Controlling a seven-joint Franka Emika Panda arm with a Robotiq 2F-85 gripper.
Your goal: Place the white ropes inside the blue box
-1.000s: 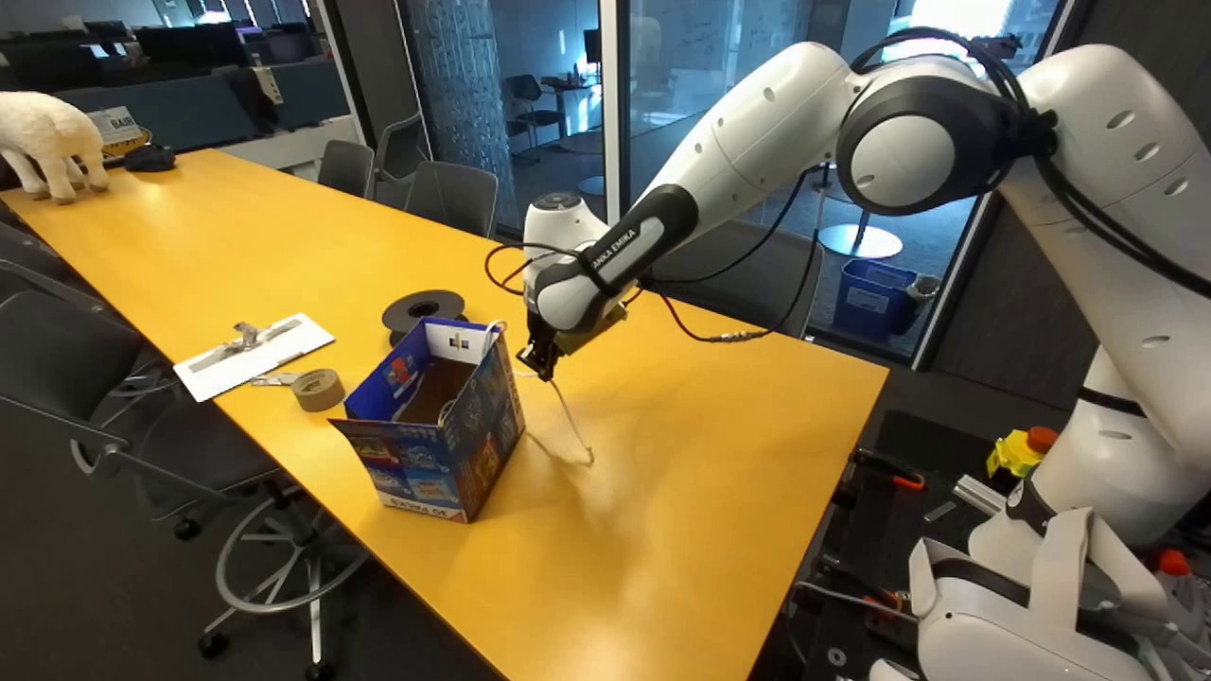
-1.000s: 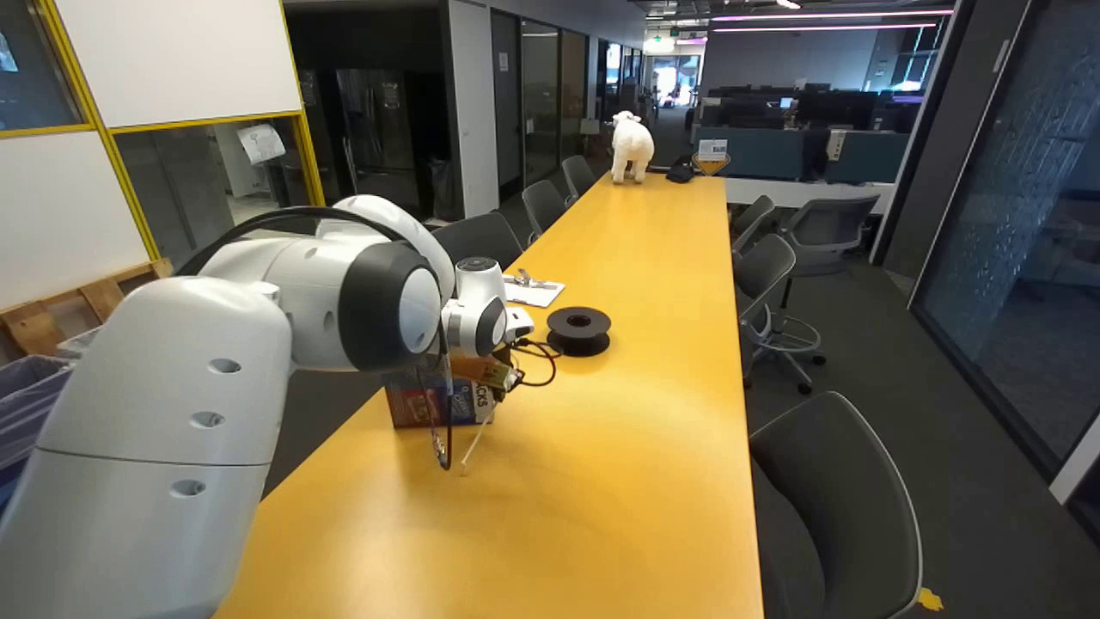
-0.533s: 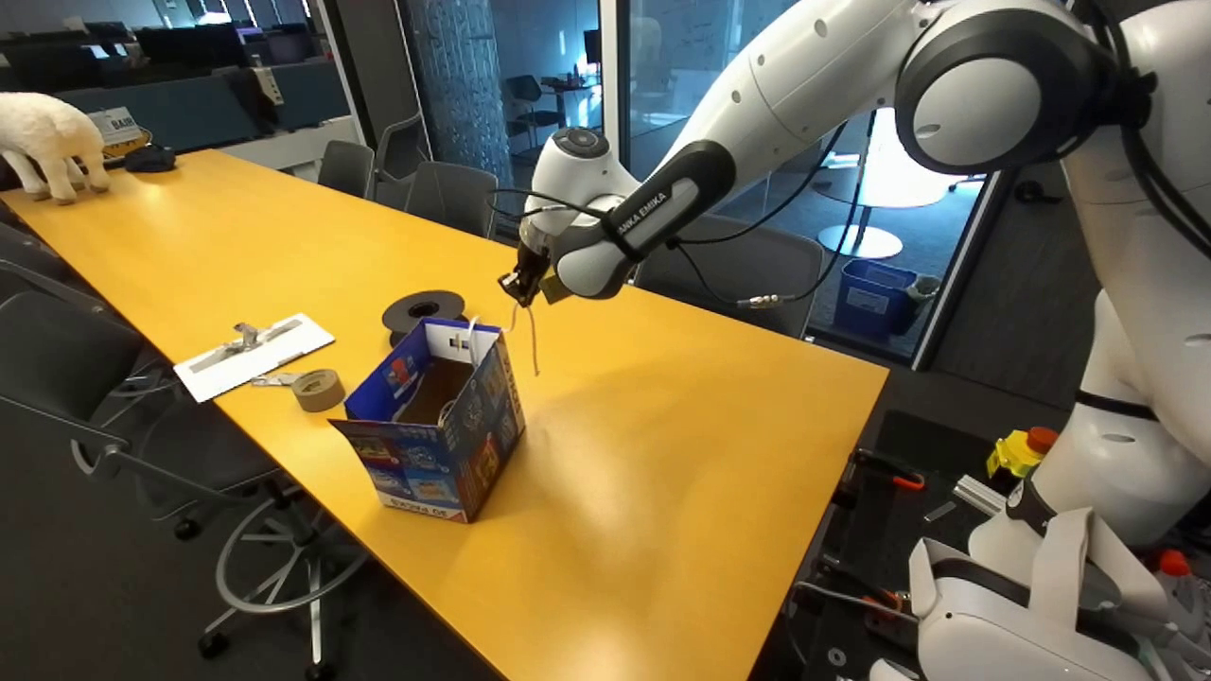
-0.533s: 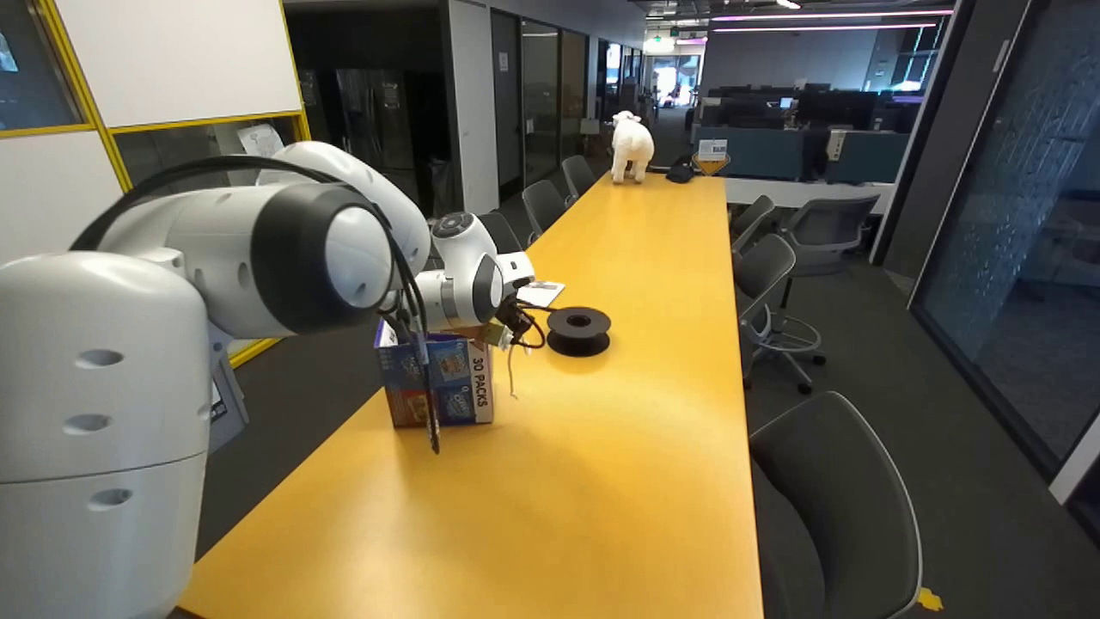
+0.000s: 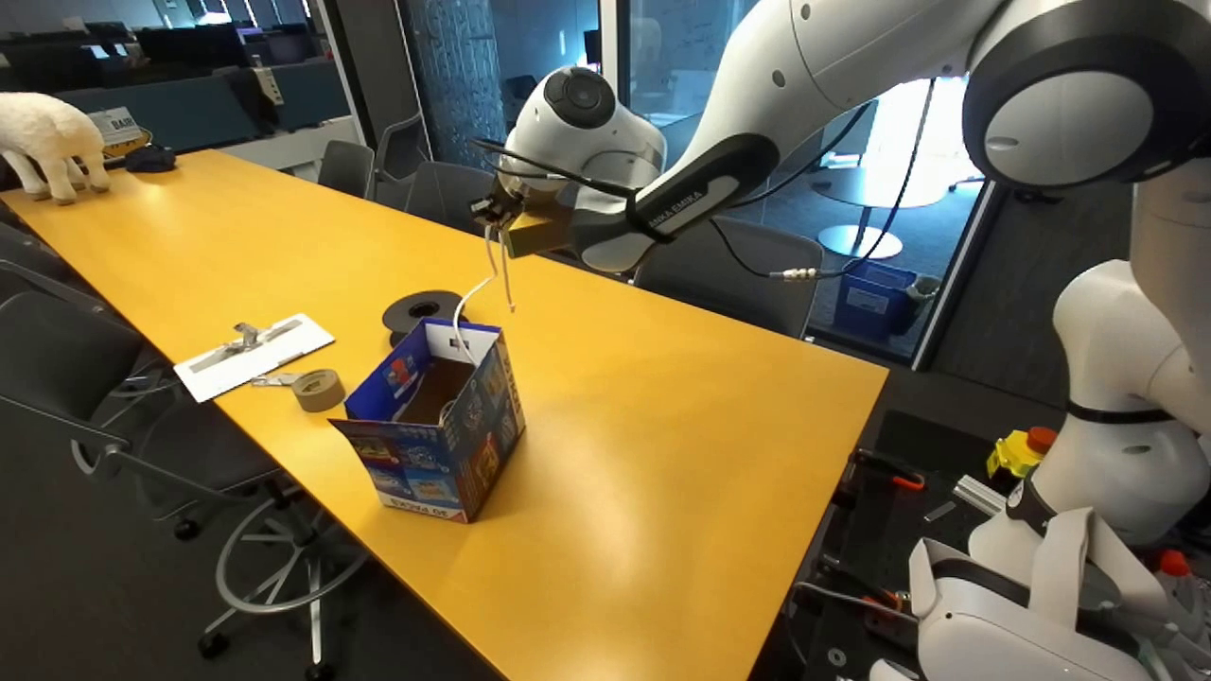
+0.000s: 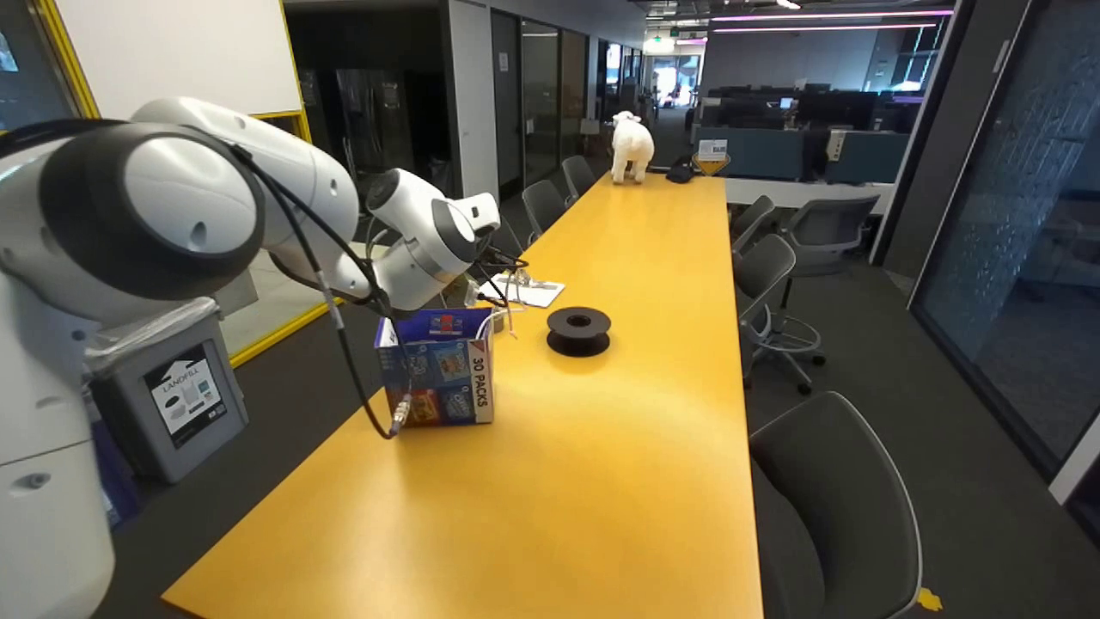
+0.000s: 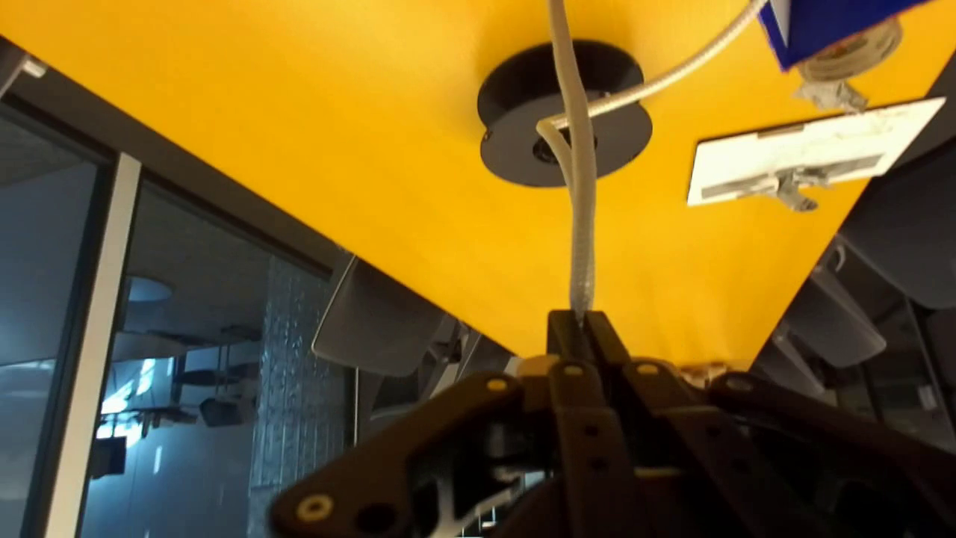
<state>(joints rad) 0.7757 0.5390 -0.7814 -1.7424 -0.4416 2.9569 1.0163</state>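
Note:
The blue box (image 5: 492, 416) stands open-topped on the table and shows in both exterior views (image 6: 443, 378); a corner shows in the wrist view (image 7: 829, 30). My gripper (image 5: 494, 210) is raised above the table, beyond the box and higher than its rim. In the wrist view the fingertips (image 7: 580, 320) are shut on a white rope (image 7: 584, 224). One part of this rope (image 5: 464, 303) runs down over the box rim into the box; a free end (image 5: 507, 284) hangs outside in the air. A white loop (image 5: 447, 410) shows inside the box. The box floor is partly hidden.
A black spool (image 5: 423, 310) stands close behind the box. A tape roll (image 5: 318, 390) and a white clipboard (image 5: 254, 357) lie beside the box near the table edge. Chairs (image 5: 452, 197) line the table (image 5: 662, 454). A white toy sheep (image 6: 632, 148) stands at the far end.
My gripper has risen with the rope. The rope's free end has lifted off the table, and more rope shows above the box rim.

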